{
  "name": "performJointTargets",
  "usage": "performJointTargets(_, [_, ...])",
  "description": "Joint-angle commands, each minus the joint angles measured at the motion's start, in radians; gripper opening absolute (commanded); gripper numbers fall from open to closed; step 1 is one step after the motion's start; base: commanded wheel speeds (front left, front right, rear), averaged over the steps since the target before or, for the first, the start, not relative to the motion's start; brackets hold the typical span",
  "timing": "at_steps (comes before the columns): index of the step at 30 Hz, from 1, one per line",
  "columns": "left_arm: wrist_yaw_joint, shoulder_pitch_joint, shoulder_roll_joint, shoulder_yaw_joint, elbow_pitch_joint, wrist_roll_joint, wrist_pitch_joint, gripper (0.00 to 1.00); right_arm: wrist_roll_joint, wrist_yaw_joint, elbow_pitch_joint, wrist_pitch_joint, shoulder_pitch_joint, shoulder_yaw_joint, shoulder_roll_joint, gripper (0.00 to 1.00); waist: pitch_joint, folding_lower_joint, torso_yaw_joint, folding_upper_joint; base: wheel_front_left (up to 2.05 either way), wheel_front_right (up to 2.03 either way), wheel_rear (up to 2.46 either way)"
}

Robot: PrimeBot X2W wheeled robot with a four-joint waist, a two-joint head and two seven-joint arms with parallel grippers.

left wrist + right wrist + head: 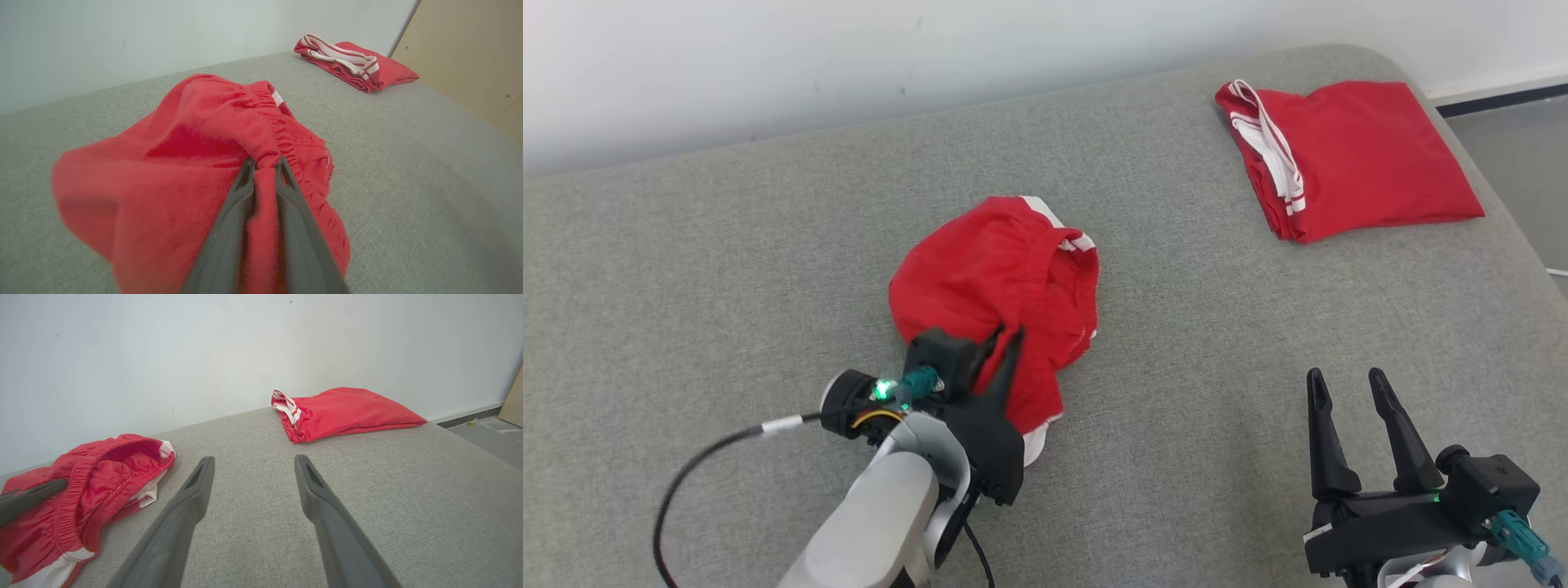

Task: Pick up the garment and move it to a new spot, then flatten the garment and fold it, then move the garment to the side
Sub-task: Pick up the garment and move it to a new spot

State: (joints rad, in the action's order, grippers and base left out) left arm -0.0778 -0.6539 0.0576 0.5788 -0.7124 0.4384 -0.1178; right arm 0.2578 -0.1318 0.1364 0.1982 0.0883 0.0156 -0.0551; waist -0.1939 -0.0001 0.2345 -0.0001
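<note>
the crumpled red garment (992, 286) lay bunched in a heap on the grey cushion (727, 269), well apart from the folded red garment (1364, 155) and nearer the robot than it. the step in hand looked like the set-down. the set-down wanted a spot away from the folded red garment, with bare cushion all round for the flattening. a pinch on the gathered waistband (282, 134) was a fair hold but a thin one, and a jerk could pull it loose.

now the pincers — the left gripper (265, 161) had its fingers nearly together but opening on a fold of that waistband, red cloth still between them. the right gripper (1344, 374) stood wide open, holding nothing and touching nothing, over bare cushion on the near side of the folded red garment.
</note>
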Motion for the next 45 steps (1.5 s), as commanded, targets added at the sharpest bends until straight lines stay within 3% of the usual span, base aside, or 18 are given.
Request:
performJointTargets(1, [0.0, 0.002, -0.003, 0.007, -0.005, -0.007, -0.013, 1.0, 0.001, 0.003, 0.002, 0.002, 0.007, 0.001, 0.001, 1.0, 0.004, 0.0001, -0.004, 0.0001, 0.0, 0.0, 0.0])
performJointTargets(6, [-0.009, -0.041, -0.007, 0.033, -0.005, -0.004, -0.083, 1.0, -0.005, 0.003, 0.005, -0.003, -0.012, -0.015, -0.007, 1.0, 0.046, 0.0001, -0.039, 0.0001, 0.0, 0.0, 0.0])
performJointTargets(11, [0.014, -0.06, -0.004, 0.016, 0.054, 0.011, -0.124, 1.0, -0.009, 0.003, -0.006, -0.013, -0.038, -0.036, -0.013, 1.0, 0.107, 0.0001, -0.093, 0.0001, 0.0, 0.0, 0.0])
performJointTargets(15, [0.028, -0.024, 0.038, -0.028, 0.12, 0.02, -0.141, 1.0, -0.012, 0.003, -0.023, -0.027, -0.059, -0.05, -0.014, 1.0, 0.146, 0.0001, -0.141, 0.0001, 0.0, 0.0, 0.0])
performJointTargets(31, [0.137, 0.321, 0.266, -0.253, 0.374, 0.036, -0.147, 1.0, -0.02, 0.003, -0.076, -0.066, -0.123, -0.066, -0.005, 1.0, 0.22, 0.0001, -0.267, 0.0001, 0.0, 0.0, 0.0])
performJointTargets(37, [0.175, 0.437, 0.295, -0.312, 0.436, 0.04, -0.147, 1.0, -0.023, 0.003, -0.09, -0.08, -0.139, -0.063, -0.007, 1.0, 0.223, 0.0001, -0.287, 0.0001, 0.0, 0.0, 0.0])
performJointTargets(45, [0.178, 0.599, 0.304, -0.373, 0.569, 0.017, -0.147, 1.0, -0.022, 0.003, -0.111, -0.098, -0.164, -0.067, -0.014, 1.0, 0.231, 0.0001, -0.311, 0.0001, 0.0, 0.0, 0.0])
